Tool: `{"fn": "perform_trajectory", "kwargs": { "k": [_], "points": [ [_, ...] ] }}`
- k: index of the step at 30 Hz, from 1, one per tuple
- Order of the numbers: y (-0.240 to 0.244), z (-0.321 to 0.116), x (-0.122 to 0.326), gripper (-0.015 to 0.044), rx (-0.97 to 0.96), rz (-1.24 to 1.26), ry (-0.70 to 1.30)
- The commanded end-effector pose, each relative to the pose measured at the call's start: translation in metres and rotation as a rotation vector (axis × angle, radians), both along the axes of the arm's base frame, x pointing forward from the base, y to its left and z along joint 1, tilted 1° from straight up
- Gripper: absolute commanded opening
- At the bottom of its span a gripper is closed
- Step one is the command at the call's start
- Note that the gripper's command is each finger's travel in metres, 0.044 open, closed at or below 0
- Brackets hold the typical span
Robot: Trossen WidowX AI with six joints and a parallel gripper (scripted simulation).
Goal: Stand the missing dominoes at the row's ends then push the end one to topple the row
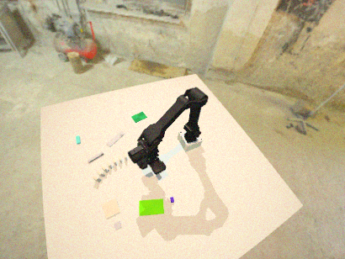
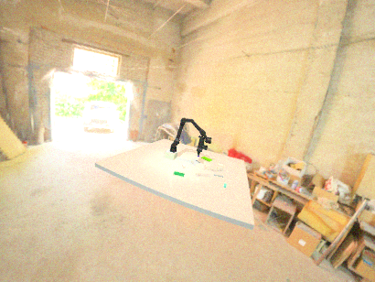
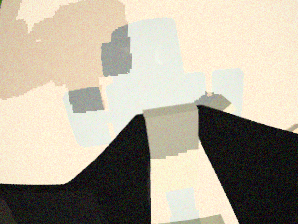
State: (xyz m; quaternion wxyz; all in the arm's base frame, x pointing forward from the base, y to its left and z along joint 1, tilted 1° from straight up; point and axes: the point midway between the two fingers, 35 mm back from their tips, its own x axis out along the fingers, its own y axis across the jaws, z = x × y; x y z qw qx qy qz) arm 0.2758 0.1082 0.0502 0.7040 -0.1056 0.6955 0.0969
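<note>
Several small pale dominoes (image 1: 111, 167) stand in a slightly curved row, left of the arm in the top view. The row's right end is close beside the arm's dark wrist in that view. My gripper (image 1: 158, 169) (image 2: 198, 153) (image 3: 169, 117) points down to the right of the row, over a pale bluish patch. It is shut on a beige-grey domino (image 3: 173, 134), which shows between the two black fingertips in the wrist view. Another olive-grey piece (image 3: 220, 102) shows partly behind the right finger; I cannot tell if it is a domino. The held domino's lower contact is unclear.
A lime sheet (image 1: 151, 207) (image 2: 207, 158), purple block (image 1: 172, 199), beige square (image 1: 111, 208) and small pinkish square (image 1: 118, 225) lie in front. A grey bar (image 1: 96, 157), pinkish bar (image 1: 115, 139), teal block (image 1: 78, 140) (image 2: 225, 185) and green sheet (image 1: 139, 117) (image 2: 178, 174) lie behind the row.
</note>
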Motion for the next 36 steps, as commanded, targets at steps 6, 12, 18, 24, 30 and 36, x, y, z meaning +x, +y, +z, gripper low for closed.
{"fn": "perform_trajectory", "kwargs": {
  "k": [6,12,18,24,30,36],
  "points": [
    [0.004,0.034,0.003,0.0107,0.004,0.066,0.002],
    [0.043,0.038,0.05,0.0107,-0.002,0.656,0.002],
    [0.068,0.035,0.074,0.0107,-0.006,1.006,0.002],
    [0.068,0.035,0.074,0.0107,-0.006,1.006,0.002],
    [0.072,0.026,0.081,0.0107,0.03,0.973,-0.042],
    [0.081,0.008,0.1,0.0107,0.117,0.898,-0.144]
  ]
}}
